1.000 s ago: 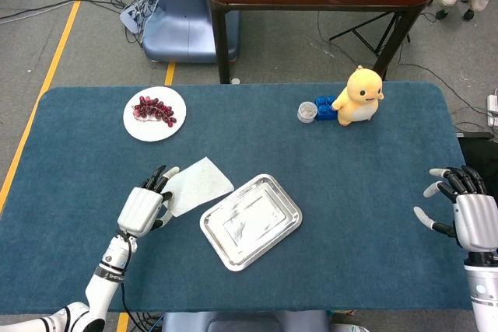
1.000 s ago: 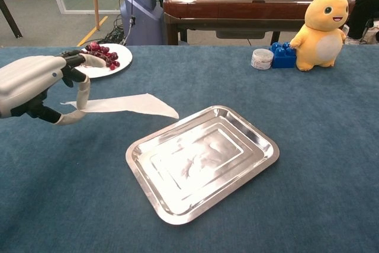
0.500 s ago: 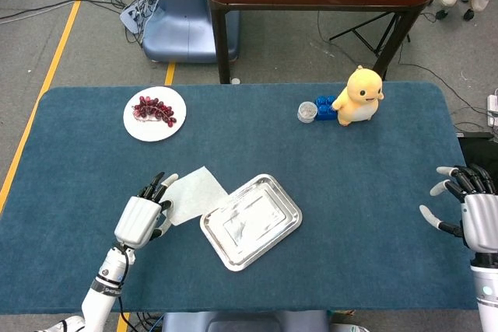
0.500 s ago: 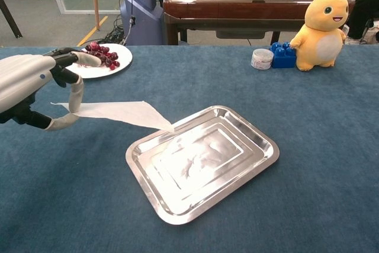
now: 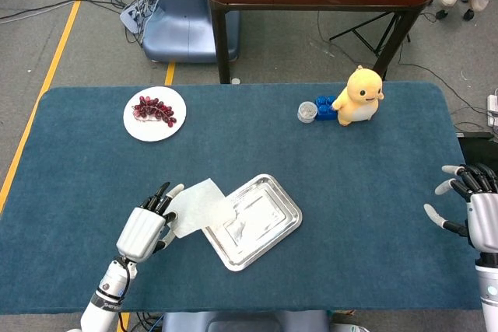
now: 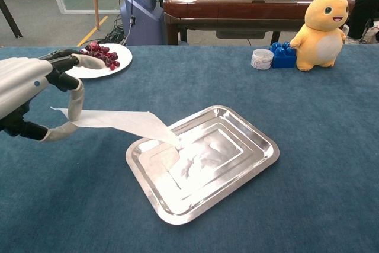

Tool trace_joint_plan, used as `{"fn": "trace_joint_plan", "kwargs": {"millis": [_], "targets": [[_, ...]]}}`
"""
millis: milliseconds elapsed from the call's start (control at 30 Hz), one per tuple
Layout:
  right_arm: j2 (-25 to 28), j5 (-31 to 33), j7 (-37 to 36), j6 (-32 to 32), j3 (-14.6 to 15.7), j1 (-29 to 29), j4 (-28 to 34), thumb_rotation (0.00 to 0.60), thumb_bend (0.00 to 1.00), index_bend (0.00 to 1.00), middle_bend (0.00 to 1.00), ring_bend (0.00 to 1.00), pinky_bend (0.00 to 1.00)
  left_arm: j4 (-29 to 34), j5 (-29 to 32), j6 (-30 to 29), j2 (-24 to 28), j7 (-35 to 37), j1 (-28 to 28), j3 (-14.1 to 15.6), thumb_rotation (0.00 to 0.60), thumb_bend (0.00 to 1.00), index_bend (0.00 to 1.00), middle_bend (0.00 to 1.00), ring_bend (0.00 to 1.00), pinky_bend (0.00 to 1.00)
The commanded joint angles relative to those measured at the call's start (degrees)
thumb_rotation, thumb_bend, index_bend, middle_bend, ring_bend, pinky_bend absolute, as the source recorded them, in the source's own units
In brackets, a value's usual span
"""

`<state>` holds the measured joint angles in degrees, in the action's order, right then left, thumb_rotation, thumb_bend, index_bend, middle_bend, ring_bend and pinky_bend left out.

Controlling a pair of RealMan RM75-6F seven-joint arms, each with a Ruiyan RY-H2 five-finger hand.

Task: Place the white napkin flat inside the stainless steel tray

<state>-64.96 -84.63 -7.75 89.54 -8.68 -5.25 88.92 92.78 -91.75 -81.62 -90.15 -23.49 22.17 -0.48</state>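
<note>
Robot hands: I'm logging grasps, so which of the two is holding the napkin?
The left robot hand, at the table's near left, pinches the white napkin over the tray's edge. The right robot hand hangs open, holding nothing.

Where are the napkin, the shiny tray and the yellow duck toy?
napkin (image 6: 118, 121): chest view, middle of the white sheet.
tray (image 6: 260, 153): chest view, right rim.
duck toy (image 5: 359, 99): head view, its body.
</note>
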Motion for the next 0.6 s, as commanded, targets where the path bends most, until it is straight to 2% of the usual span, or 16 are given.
{"fn": "trace_joint_plan", "kwargs": {"millis": [33, 600], "targets": [[0.1, 0.1, -0.2, 0.1, -0.1, 0.1, 0.0, 0.600, 0.19, 0.52, 0.30, 0.18, 0.10, 0.8, -0.5, -0.4, 0.0, -0.7, -0.6, 0.4, 0.600, 0.66, 0.67, 0.14, 0.05, 0.31], [0.4, 0.7, -0.9, 0.1, -0.5, 0.2, -0.2, 0.600, 0.19, 0.52, 0.30, 0.19, 0.10, 4.4, -5.5, -1.2, 1.0, -2.9, -2.9, 3.2, 0.600, 0.66, 0.67, 0.14, 0.05, 0.31]]}}
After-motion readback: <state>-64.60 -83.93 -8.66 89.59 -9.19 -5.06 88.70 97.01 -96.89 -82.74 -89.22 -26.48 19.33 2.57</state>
